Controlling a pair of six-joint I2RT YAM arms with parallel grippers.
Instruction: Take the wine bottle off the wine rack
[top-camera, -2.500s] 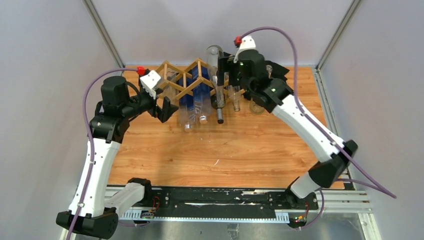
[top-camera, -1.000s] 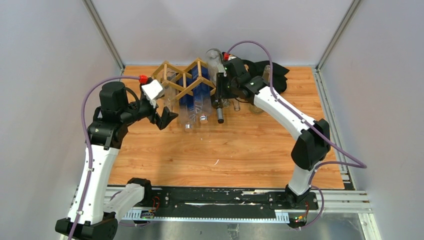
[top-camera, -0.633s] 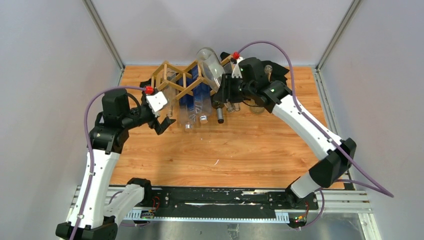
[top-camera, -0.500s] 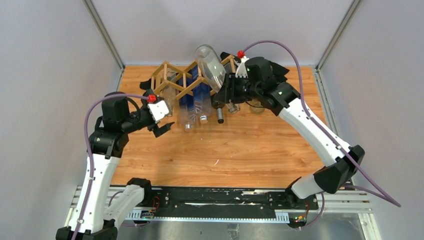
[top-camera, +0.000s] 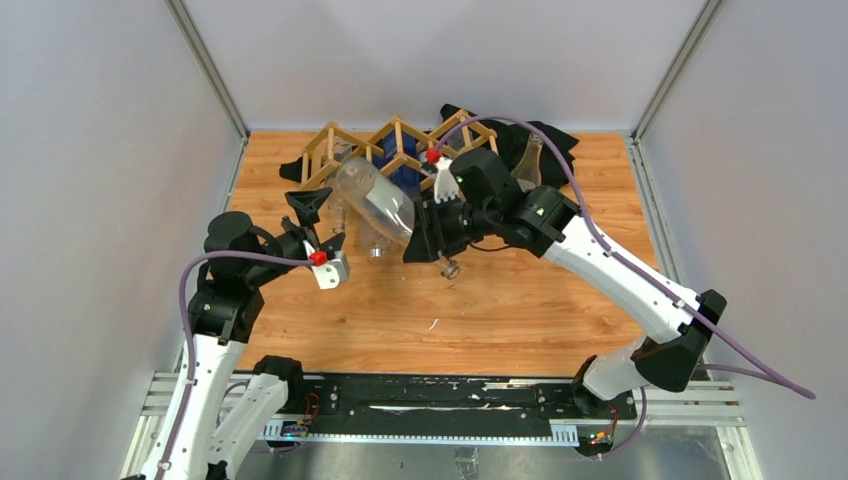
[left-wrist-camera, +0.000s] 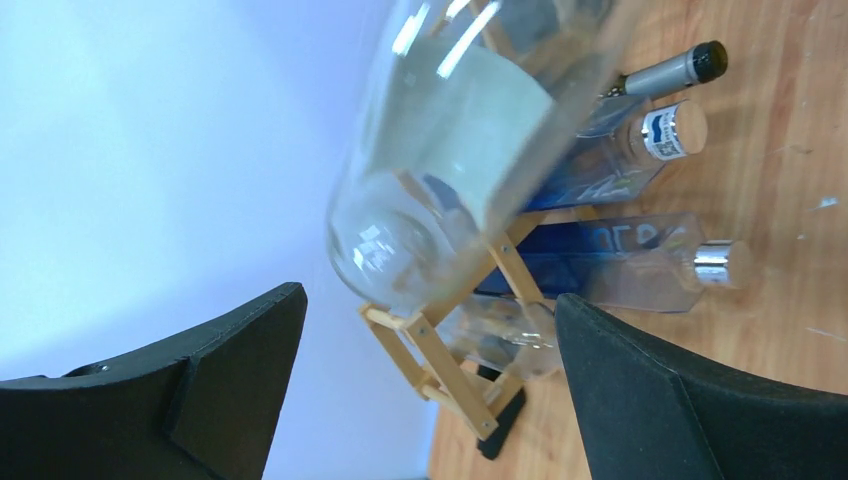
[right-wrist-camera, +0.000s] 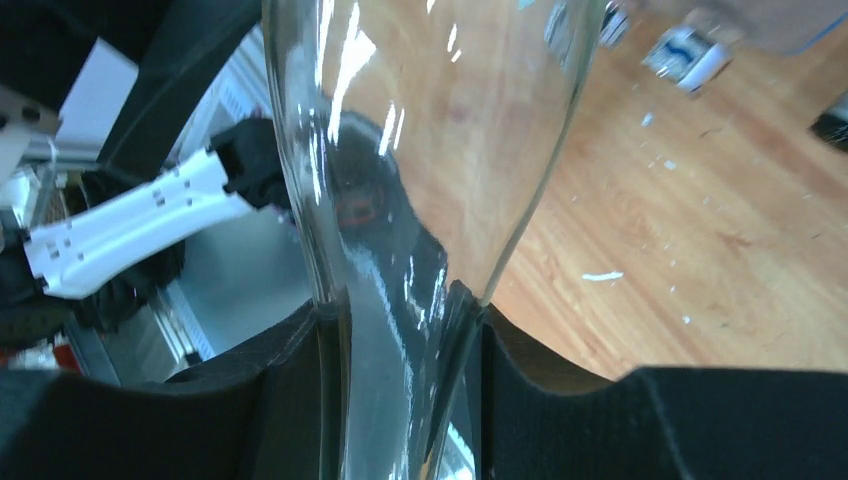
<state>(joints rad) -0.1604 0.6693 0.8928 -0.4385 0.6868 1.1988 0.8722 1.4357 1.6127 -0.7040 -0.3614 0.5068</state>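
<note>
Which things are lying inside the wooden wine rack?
In the wine rack lie a blue bottle with a pale stopper, a blue bottle with a silver cap and a plain glass bottle. The lifted clear bottle partly covers the cells behind it; the blue bottles there can still be seen.

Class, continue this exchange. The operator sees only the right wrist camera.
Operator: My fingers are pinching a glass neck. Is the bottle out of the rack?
Observer: From above, the bottle hangs tilted in the right gripper, in front of the rack and out of its cells.
Operator: Where is the left gripper?
Observer: The left gripper is open beside the bottle's base, not touching it.
Operator: Anything left racked?
Observer: Yes, a blue bottle with a silver cap.
</note>
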